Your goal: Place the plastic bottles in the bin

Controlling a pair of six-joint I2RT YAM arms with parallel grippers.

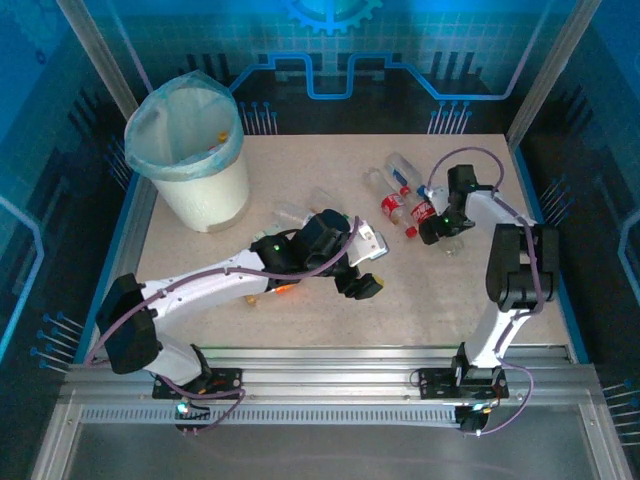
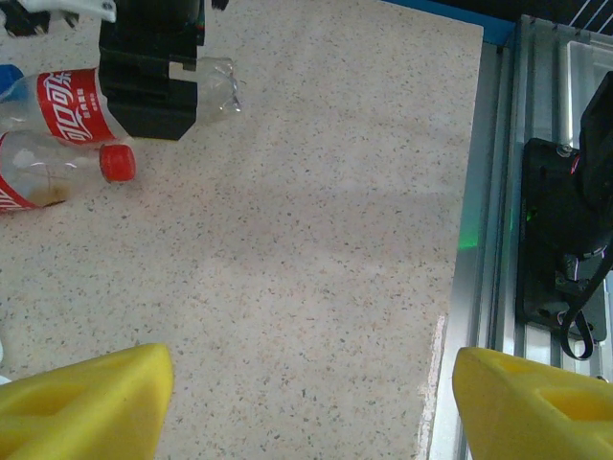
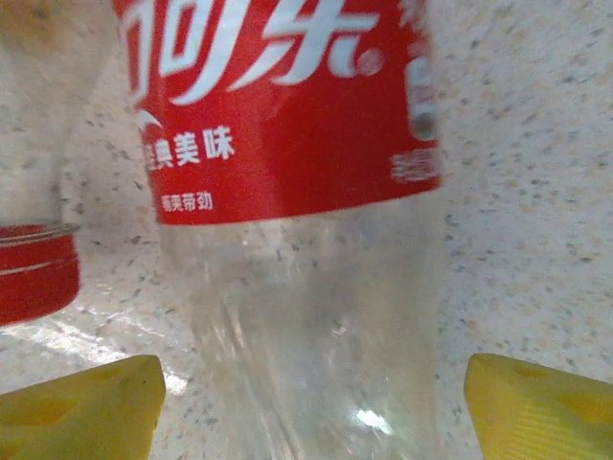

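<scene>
1. The speckled beige table carries everything, with both arms bolted at its near edge.
2. The round white bin, lined with a light-blue plastic bag, stands in the far left corner, well apart from both grippers.
3. The white left arm reaches diagonally toward the middle of the table. The white right arm bends in from the right side.
4. A clear plastic bottle with a red label lies on its side at right of centre. It is between the right gripper's yellow fingertips, with a sliver of table showing on each side. The jaws stand apart around it, not clamped.
5. A second clear bottle with a red cap lies just beside the first.
6. One more clear bottle lies just behind that pair, toward the far edge.
7. Another clear bottle lies near the far side of the left arm.
8. The left gripper has its yellow fingertips spread wide over bare table, with nothing between them. The two red-labelled bottles lie ahead of it, apart.
</scene>
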